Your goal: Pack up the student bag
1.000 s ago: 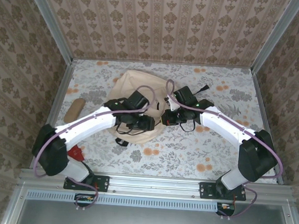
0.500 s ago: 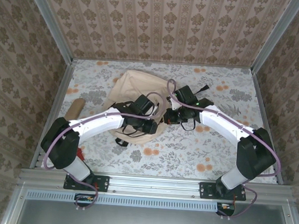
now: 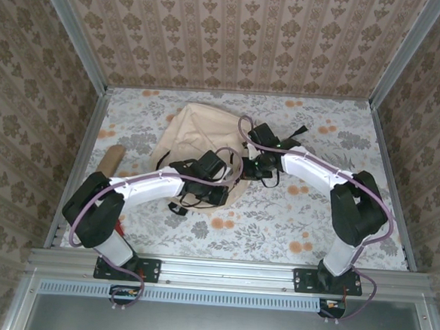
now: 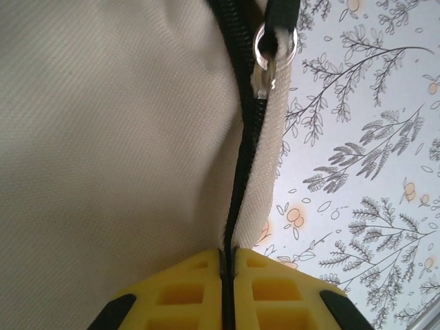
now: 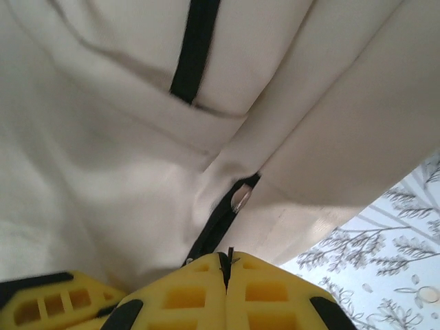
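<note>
Left hand (image 4: 227,256) clamped on student bag (image 4: 103,137) zip (image 4: 240,172).

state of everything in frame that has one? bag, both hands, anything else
student bag, lying slumped, both hands on it
zip, cannot tell if it is open or shut
left hand, shut on the student bag at the zip
right hand, shut on the student bag at the zip
pencil case, lying flat, apart from the bag, untouched
</note>
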Motion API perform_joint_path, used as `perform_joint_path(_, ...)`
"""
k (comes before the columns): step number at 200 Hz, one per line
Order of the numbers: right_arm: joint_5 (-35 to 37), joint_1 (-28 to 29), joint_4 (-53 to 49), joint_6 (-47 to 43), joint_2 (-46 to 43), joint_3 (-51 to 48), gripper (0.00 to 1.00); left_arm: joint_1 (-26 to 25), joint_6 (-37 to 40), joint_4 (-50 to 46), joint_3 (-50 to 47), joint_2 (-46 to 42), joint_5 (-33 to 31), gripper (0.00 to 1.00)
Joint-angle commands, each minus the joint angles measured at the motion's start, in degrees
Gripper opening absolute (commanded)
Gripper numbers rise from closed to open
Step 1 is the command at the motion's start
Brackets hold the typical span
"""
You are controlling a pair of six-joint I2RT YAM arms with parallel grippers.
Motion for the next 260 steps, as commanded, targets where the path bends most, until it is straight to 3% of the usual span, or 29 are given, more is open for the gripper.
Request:
perform_joint_path(1,9.17,-1.83,0.49,1.77,1.46,4.30,0.00,-1.29,0.30,-5.65,-2.46,1.76,2.57,0.07)
perform_joint_path(24,13.74,-2.05,-0.35,2.12,2.40,6.21,0.00,-1.39,0.36,-4.99,-3.18,1.82,2.79,0.05)
perform_joint_path(68,14.68,-2.27,-0.89,2.10,3.13,6.99,0.00,-1.34,0.06,-4.80,-2.08,1.60,3.63,0.08)
perform_joint_path(85,14.60,-2.36,-1.32,1.99,1.68,5.58,0.00,-1.05,-0.67,-6.09,0.22,1.09,4.44,0.18)
perform_joint_path(120,15.41,-3.12,-3.68,1.85,-3.50,-0.03,0.00,1.35,-2.38,-6.48,5.55,-2.60,6.45,0.53)
perform_joint_path(147,17.50,-4.57,-5.69,1.62,-8.27,-4.58,0.00,4.58,-3.49,-6.88,8.31,-5.25,6.95,0.64)
perform_joint_path(207,19.78,-10.66,-9.57,1.31,-18.43,-13.54,0.00,8.22,-5.20,-8.81,10.99,-8.40,-1.08,0.71)
perform_joint_path(247,20.71,-13.46,-10.87,2.86,-24.55,-16.80,0.00,7.87,-6.08,-7.16,12.54,-7.40,-0.14,0.72)
perform_joint_path(249,20.25,-13.63,-10.72,2.80,-24.70,-16.84,0.02,7.85,-6.20,-7.07,12.68,-7.28,-0.08,0.72)
perform_joint_path(260,17.22,-14.05,-9.52,2.38,-25.63,-16.76,0.37,7.37,-6.47,-6.35,13.81,-6.15,0.14,0.73)
